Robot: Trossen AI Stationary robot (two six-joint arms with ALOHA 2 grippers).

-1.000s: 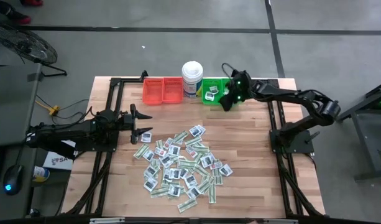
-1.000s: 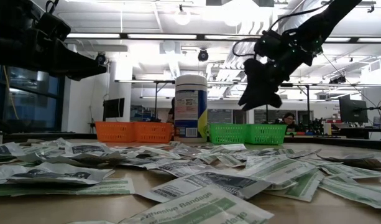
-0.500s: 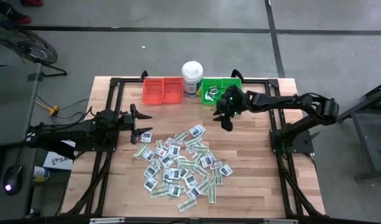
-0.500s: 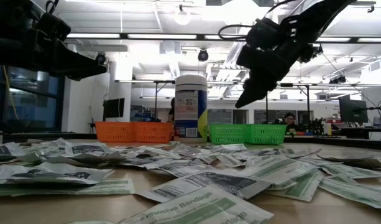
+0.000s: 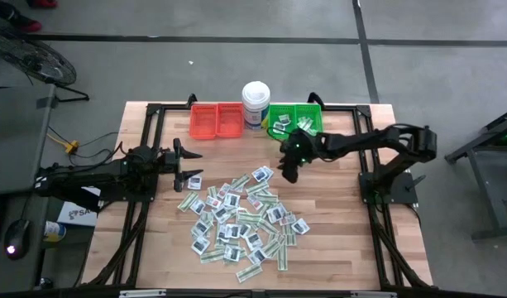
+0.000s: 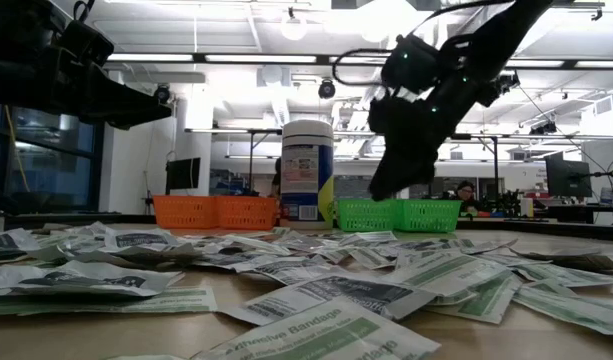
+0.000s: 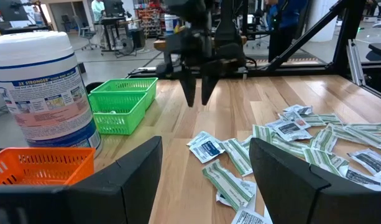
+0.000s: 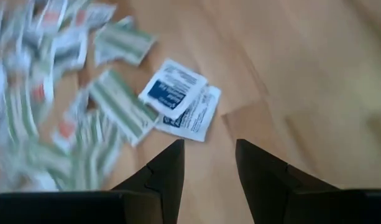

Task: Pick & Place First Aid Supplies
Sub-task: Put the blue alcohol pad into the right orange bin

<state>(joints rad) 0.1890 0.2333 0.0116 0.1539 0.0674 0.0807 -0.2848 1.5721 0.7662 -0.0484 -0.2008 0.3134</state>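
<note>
On the light wooden table (image 5: 336, 223), a big pile of small flat white and green-and-white paper packets (image 5: 241, 217) is lying in the middle. The right gripper (image 5: 288, 171) is hanging above the bare wood between the green plastic basket (image 5: 307, 114) and the pile, with its 2 dark fingers (image 8: 162, 171) a little apart and nothing between them. The left gripper (image 5: 189, 161) is waiting by the pile's left side, jaws wide apart and holding nothing.
</note>
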